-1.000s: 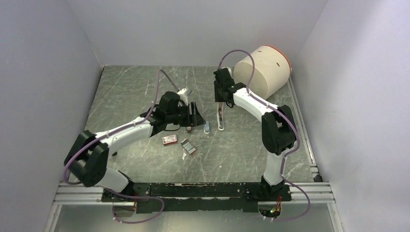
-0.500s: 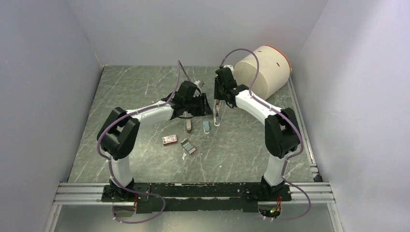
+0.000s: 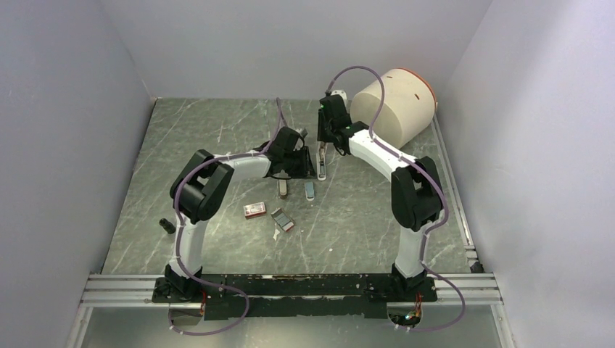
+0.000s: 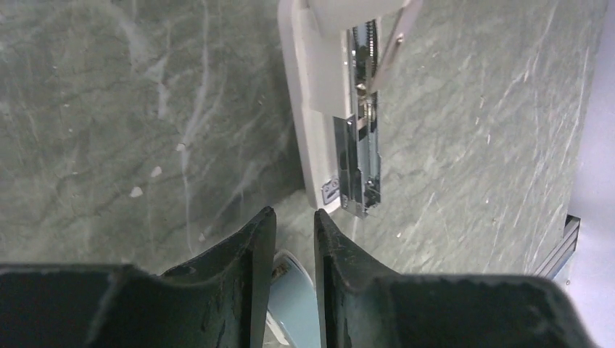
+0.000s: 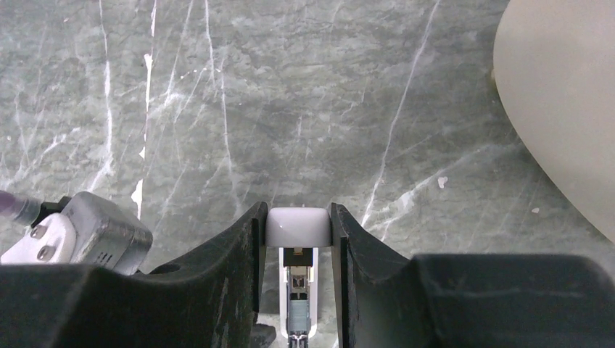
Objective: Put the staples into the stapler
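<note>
Holding stapler (image 4: 313,109), tray (image 4: 360,167) exposed, clamped in right gripper (image 5: 297,210); left gripper (image 4: 294,221) nearly closed, empty. Staples (image 3: 283,220) lie on table (image 3: 217,130), unloaded: pick and insert remain.

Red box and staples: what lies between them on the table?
Nothing; the top view shows only bare table between the red box and the staples.
</note>
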`<action>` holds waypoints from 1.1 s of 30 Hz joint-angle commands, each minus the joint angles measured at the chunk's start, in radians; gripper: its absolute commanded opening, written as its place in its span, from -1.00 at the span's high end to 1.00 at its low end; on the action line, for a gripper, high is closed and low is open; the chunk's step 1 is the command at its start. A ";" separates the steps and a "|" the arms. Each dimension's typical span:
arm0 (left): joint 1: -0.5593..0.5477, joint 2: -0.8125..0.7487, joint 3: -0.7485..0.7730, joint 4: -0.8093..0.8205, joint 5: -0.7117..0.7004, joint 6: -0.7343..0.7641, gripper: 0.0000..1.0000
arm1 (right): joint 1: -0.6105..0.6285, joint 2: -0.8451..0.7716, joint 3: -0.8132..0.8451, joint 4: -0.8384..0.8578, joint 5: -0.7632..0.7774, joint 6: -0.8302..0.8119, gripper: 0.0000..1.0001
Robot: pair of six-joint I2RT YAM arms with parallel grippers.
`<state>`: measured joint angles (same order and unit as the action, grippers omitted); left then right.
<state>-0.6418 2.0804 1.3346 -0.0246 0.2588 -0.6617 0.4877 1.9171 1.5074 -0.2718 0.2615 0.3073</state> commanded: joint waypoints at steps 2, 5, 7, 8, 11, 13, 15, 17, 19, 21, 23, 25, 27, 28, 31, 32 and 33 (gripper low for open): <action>0.025 0.032 0.023 0.100 0.061 0.022 0.38 | -0.001 0.031 0.050 0.010 0.001 0.007 0.49; 0.025 0.046 0.017 0.116 0.074 0.024 0.37 | -0.001 0.046 0.060 0.004 -0.003 0.006 0.50; 0.027 0.057 0.017 0.123 0.092 0.027 0.37 | 0.000 0.052 0.064 0.002 -0.003 0.005 0.50; 0.027 0.061 0.015 0.130 0.098 0.027 0.37 | 0.001 0.052 0.065 0.003 -0.002 0.004 0.50; 0.027 0.081 0.019 0.147 0.121 0.020 0.38 | 0.002 0.056 0.069 0.003 -0.006 0.006 0.50; 0.027 0.099 0.022 0.147 0.135 0.015 0.40 | 0.005 0.057 0.067 0.003 -0.008 0.007 0.50; 0.027 0.116 0.029 0.146 0.141 0.011 0.43 | 0.005 0.053 0.059 0.007 -0.010 0.006 0.51; 0.027 0.128 0.038 0.132 0.140 0.011 0.51 | 0.006 0.051 0.051 0.012 -0.015 0.006 0.51; 0.025 0.137 0.045 0.110 0.127 0.014 0.62 | 0.007 0.049 0.045 0.010 -0.020 0.010 0.51; 0.026 0.141 0.049 0.082 0.108 0.018 0.72 | 0.011 0.045 0.036 0.015 -0.028 0.009 0.52; 0.026 0.147 0.053 0.053 0.091 0.015 0.77 | 0.016 0.041 0.024 0.016 -0.031 0.012 0.53; 0.026 0.150 0.051 0.039 0.073 0.012 0.79 | 0.024 0.033 0.007 0.015 -0.034 0.014 0.53; 0.027 0.152 0.048 0.030 0.060 0.010 0.81 | 0.035 0.016 -0.016 0.015 -0.038 0.014 0.53; 0.027 0.156 0.047 0.027 0.053 0.011 0.81 | 0.041 0.008 -0.026 0.010 -0.039 0.017 0.53; 0.027 0.170 0.055 -0.008 0.041 0.014 0.81 | 0.059 -0.009 -0.046 -0.027 -0.024 0.040 0.54; 0.027 0.172 0.053 -0.012 0.037 0.012 0.81 | 0.063 -0.014 -0.053 -0.045 -0.011 0.060 0.55; 0.027 0.174 0.049 -0.011 0.032 0.010 0.81 | 0.067 -0.018 -0.058 -0.060 0.001 0.072 0.55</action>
<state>-0.6113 2.1849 1.3872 0.0563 0.3695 -0.6701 0.5304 1.9423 1.4807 -0.2710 0.2577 0.3134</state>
